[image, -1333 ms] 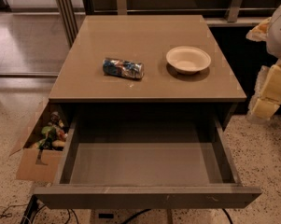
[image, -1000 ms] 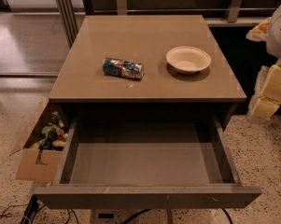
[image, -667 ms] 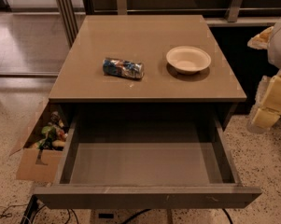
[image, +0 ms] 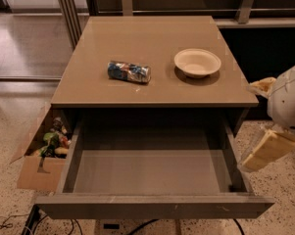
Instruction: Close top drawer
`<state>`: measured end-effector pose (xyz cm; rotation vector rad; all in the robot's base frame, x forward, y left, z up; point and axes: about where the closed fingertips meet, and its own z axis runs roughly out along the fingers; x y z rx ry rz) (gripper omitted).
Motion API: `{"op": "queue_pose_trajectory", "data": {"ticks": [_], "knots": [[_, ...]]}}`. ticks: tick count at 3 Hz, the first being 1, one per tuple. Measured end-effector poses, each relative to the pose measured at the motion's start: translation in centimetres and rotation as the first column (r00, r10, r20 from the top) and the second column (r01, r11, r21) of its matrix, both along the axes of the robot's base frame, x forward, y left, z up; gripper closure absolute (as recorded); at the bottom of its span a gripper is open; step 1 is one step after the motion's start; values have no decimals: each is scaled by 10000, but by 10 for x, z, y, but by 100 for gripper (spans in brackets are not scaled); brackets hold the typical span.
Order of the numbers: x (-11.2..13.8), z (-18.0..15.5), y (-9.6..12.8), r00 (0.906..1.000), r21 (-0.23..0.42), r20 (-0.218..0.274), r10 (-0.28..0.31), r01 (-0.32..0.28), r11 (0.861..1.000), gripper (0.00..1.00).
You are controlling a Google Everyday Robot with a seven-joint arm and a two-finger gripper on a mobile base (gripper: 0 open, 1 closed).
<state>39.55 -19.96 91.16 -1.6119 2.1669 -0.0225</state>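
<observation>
Claw (image: 255,124) hangs spread open and empty just right of the top drawer (image: 152,205) — pulled far out

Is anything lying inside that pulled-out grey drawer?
No: the wide grey top drawer shows only its own bare floor, and the robot's tool hangs outside it, off to the right of the cabinet.
</observation>
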Motion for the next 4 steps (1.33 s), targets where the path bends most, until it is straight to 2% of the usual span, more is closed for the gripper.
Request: {"op": "queue_pose_trajectory", "data": {"ticks": [1, 2, 3, 4], "knots": [[-6, -53, 0, 9996, 613, 187, -226, 214, 9979, 38], [-2, -104, -8, 9987, 942, 128, -502, 488, 9944, 62], [1, -117, -10, 9981, 1016, 156, -599, 581, 9931, 85], [-1, -118, -10, 9982, 1048, 125, -593, 577, 9928, 100]]}}
